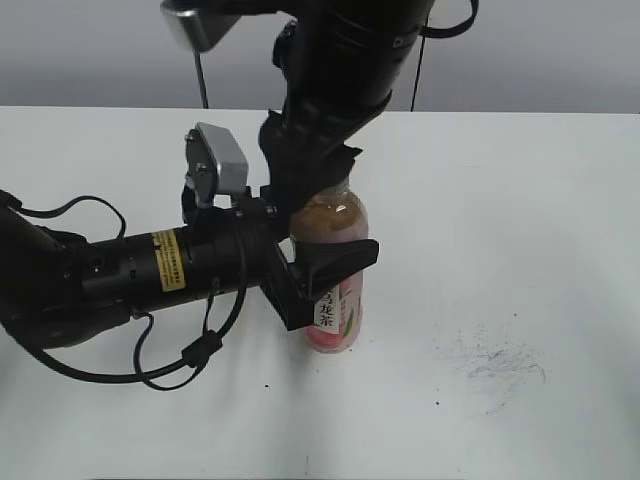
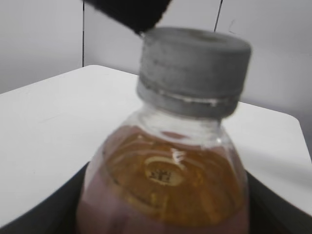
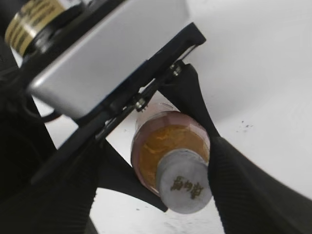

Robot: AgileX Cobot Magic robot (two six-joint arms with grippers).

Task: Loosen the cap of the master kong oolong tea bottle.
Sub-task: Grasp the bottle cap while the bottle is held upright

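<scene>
Surface: white table (image 1: 520,200) backed by a grey wall (image 1: 80,50), grey scuffs at 4 o'clock of the bottle | master kong oolong tea bottle (image 1: 337,300) stood upright mid-table | left gripper (image 1: 325,265) clamped on its body from 9 o'clock | right gripper (image 3: 187,195) lowered from 12 o'clock, fingers (image 3: 253,185) seen flanking the cap (image 3: 185,186), contact cannot be told

Right arm (image 1: 330,90) over cap (image 3: 186,181), blocking overhead access

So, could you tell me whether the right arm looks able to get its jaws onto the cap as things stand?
Probably yes. The right gripper sits directly above the cap, jaws spread either side with nothing between. The left gripper clamps the oolong tea bottle lower, on its body.
</scene>
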